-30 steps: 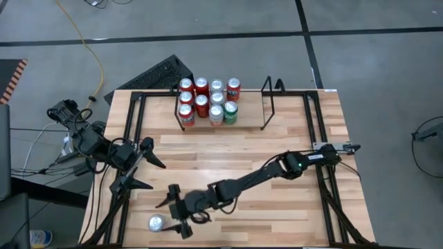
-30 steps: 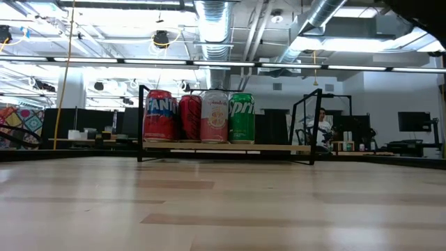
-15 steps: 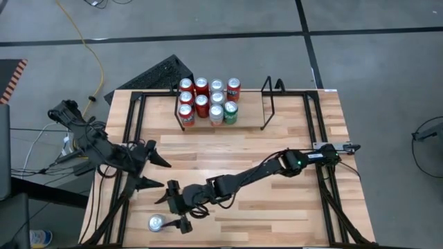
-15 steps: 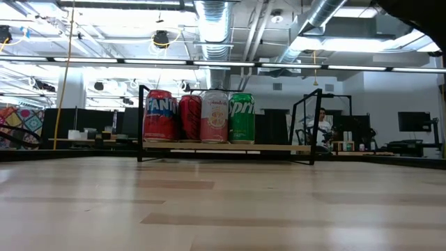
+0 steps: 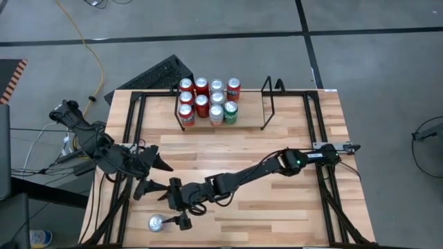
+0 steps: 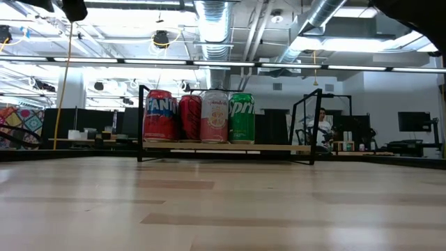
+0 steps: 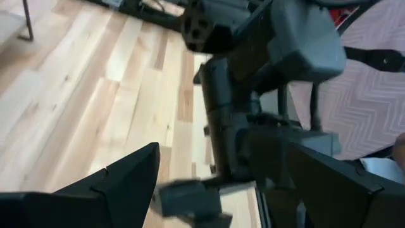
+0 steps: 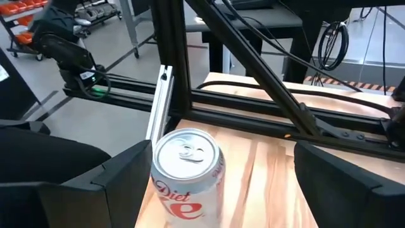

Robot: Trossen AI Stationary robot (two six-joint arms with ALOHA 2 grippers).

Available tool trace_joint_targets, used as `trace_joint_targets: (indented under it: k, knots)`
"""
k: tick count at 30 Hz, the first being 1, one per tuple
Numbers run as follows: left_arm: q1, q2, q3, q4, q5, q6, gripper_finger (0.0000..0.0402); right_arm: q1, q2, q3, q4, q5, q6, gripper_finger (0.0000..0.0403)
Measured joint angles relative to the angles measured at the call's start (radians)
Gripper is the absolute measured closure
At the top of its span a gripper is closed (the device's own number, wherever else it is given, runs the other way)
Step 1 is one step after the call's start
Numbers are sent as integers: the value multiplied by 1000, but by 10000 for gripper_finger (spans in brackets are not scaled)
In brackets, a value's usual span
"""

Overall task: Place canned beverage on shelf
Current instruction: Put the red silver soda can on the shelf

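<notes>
Can [image 5: 156, 223], silver, is standing upright near the desk's [image 5: 263, 149] front-left corner, ungrasped; right hand [image 5: 177, 204], fingers wide, is hovering beside it and should be straddling it squarely before closing.

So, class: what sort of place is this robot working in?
Probably an open-plan lab or workshop: exposed ducts and strip lights overhead, desks with monitors behind the table, and a bare concrete floor around it.

The high view looks straight down over the whole table [image 5: 228, 149]. The low view looks level across it toward twelve o'clock; both share the shelf [image 6: 223, 146]. Wrist views sit close.
</notes>
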Motion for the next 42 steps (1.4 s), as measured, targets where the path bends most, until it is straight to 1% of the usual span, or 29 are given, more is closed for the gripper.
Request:
trace_joint_targets:
  k: [3, 5, 8, 11, 13, 19, 21, 23, 25, 28, 34, 38, 42]
  knots:
    - [-34, 0, 0, -12, 7, -44, 76, 0, 0, 0, -17, 3, 0, 42]
    - [-72, 0, 1, -51, 14, -94, 76, -1, -1, 0, -75, 11, 0, 42]
    - [-136, 0, 1, -153, 18, -205, 76, -5, -17, -1, -208, 13, 1, 42]
    - [-207, 19, 1, -254, -16, -336, 76, -8, -55, -1, -352, 16, 9, 42]
    - [-250, 42, 1, -285, -28, -396, 76, -12, -74, 2, -439, 21, 10, 42]
    - [-339, 158, 1, -262, -48, -426, 76, -14, -87, 0, -663, 68, -4, 42]
    - [-363, 217, 1, -221, -34, -432, 76, -19, -91, 0, -709, 68, -8, 42]
    - [-378, 284, 1, -178, 4, -445, 76, -23, -93, 0, -756, 70, -8, 42]
    - [-388, 349, 7, -140, 47, -457, 76, -28, -93, 0, -781, 71, -8, 42]
    - [-403, 457, 52, -152, 75, -465, 76, -39, -93, 0, -778, 72, -9, 42]
    - [-424, 642, 218, -299, 58, -428, 76, -64, -93, 0, -744, 74, -8, 42]
    - [-424, 708, 308, -389, 31, -429, 76, -76, -93, 0, -742, 75, -8, 42]
    - [-426, 719, 323, -418, 19, -433, 76, -85, -93, 0, -730, 74, -8, 42]
